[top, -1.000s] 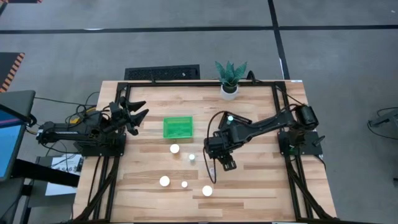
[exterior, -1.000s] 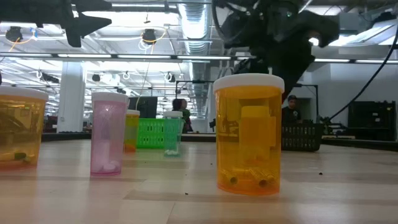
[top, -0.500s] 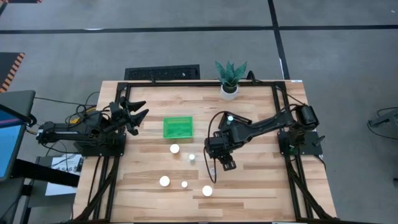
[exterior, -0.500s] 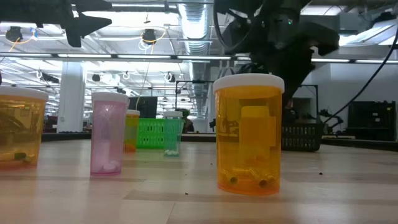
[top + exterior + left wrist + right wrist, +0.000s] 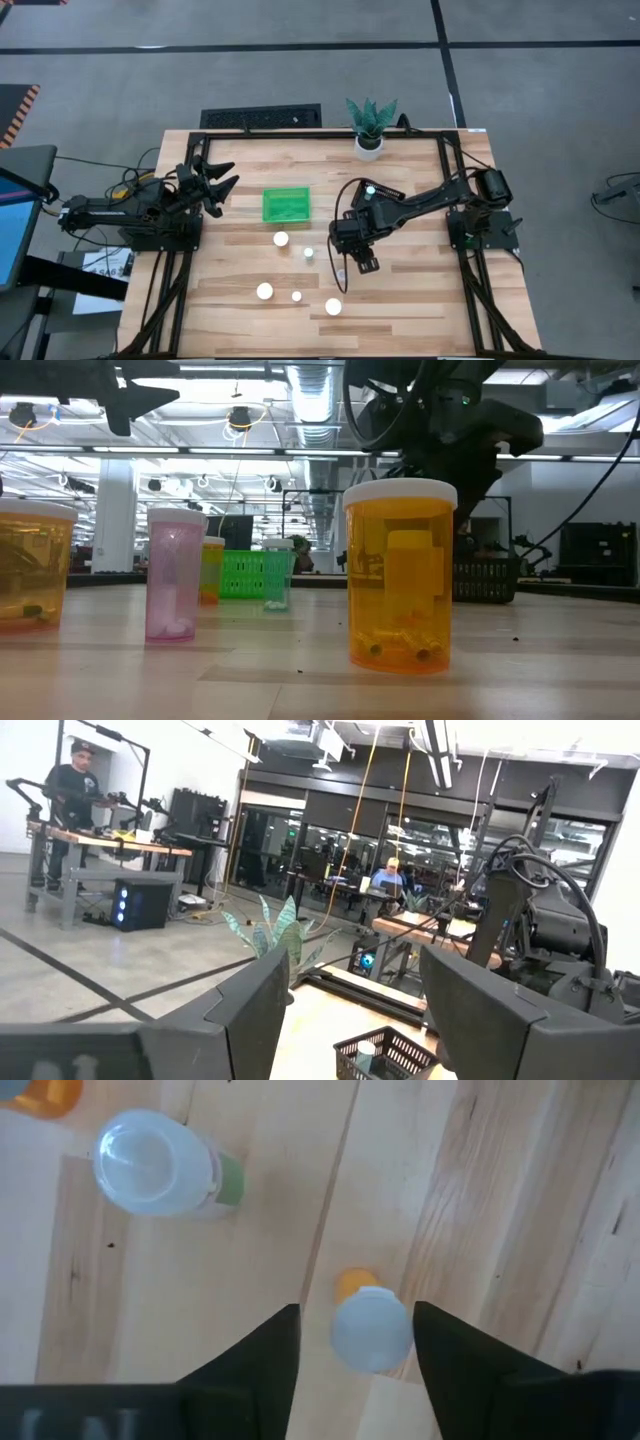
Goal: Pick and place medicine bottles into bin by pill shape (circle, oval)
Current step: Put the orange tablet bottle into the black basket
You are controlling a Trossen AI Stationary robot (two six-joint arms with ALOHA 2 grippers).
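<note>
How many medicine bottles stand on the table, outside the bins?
6. Wide bottle by the green bin; green bottle beside it; front row: left bottle, middle bottle, right bottle; small orange bottle between the right gripper's open fingers. Bins may hide more.

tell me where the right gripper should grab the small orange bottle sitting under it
Probably around the white cap or the body just under it, coming straight down. The small orange bottle stands upright with its round cap facing up, lined up with the gap of the open right gripper, and bare table lies on both sides for the fingers.
</note>
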